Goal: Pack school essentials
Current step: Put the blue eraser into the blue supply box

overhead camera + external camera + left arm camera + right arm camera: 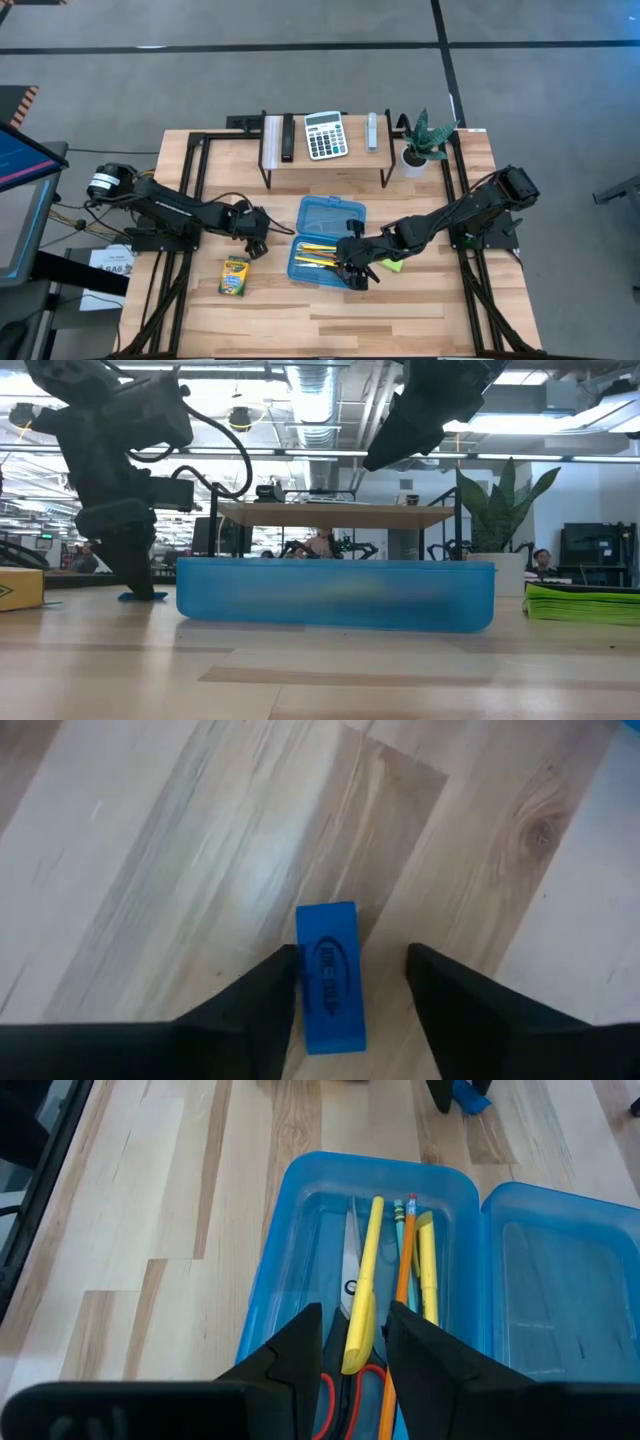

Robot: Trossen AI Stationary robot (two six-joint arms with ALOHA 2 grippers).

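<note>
Below, the left gripper point(350, 985) straddles a small blue rectangular eraser point(329, 976) lying on the wooden table point(180, 850), jaws parted; the right gripper point(352, 1342), jaws narrowly apart and empty, hovers over the translucent blue plastic case point(290, 1210).

Pale wooden table point(330, 305), smooth, satin; translucent glossy plastic case point(300, 1240); matt blue eraser point(328, 975).

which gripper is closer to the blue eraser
Left. The left gripper stands open astride the blue eraser on the table; the right gripper hangs over the blue pencil case, farther off.
</note>
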